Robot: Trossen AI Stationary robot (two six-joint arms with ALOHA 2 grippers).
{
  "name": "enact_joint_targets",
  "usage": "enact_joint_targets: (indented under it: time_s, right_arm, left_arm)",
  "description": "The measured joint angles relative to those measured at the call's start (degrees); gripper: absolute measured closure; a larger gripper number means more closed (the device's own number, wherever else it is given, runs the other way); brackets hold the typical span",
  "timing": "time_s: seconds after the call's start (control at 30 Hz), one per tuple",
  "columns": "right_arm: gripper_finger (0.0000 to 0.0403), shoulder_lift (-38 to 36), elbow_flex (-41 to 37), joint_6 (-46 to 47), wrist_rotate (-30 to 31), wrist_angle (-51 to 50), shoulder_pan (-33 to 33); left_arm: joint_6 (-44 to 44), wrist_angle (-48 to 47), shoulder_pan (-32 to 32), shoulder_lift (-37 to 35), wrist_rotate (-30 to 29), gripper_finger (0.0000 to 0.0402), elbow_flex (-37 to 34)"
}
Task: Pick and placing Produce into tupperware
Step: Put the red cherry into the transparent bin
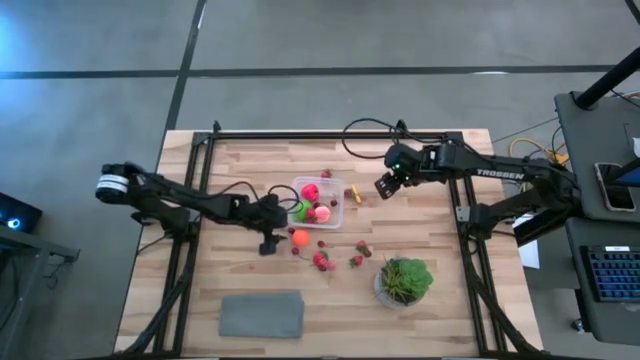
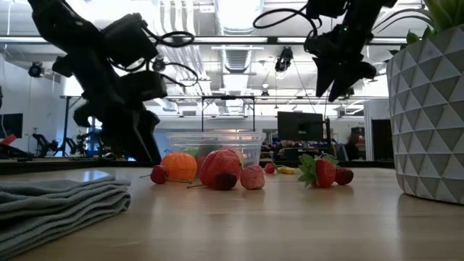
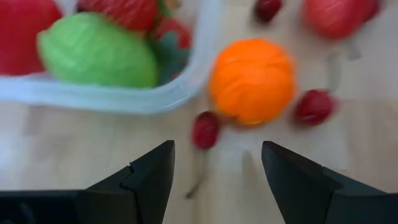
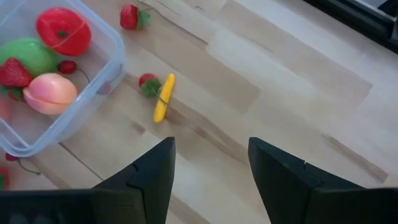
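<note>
- your left tool (image 3: 214, 180) hangs spread and empty by the orange piece (image 3: 251, 79), beside the tupperware (image 3: 186, 93).
- your right tool (image 4: 208, 177) is spread, empty, above the bench (image 4: 298, 93).

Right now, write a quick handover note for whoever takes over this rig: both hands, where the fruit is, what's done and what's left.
Left hand: open, empty, low beside the tupperware, facing the orange fruit.
Right hand: open, empty, raised above the table on the tupperware's far right side.
Done: red fruit, green fruit, pink-peach fruit and a strawberry are in the tupperware.
Left: the orange fruit and several small red pieces lie on the table near the tupperware; a small yellow piece and a strawberry lie on its other side.
</note>
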Motion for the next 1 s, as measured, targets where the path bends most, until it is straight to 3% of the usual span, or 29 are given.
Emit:
enact_joint_targets:
  time_s: [0.1, 0.57, 1.0]
  right_arm:
    - [0.0207, 0.00, 0.38, -0.12, 0.07, -0.07, 0.00]
    - [0.0207, 0.00, 0.24, -1.11, 0.20, -0.14, 0.00]
    - [0.0207, 0.00, 0.18, -1.13, 0.20, -0.14, 0.00]
  left_arm:
    - [-0.04, 0.13, 0.02, 1.85, -3.29, 0.0176, 0.16]
    - [-0.08, 5.55, 0.00, 7.11, -2.38, 0.0178, 2.38]
    - [-0.12, 3.58, 0.01, 7.00, -0.15, 0.0285, 2.38]
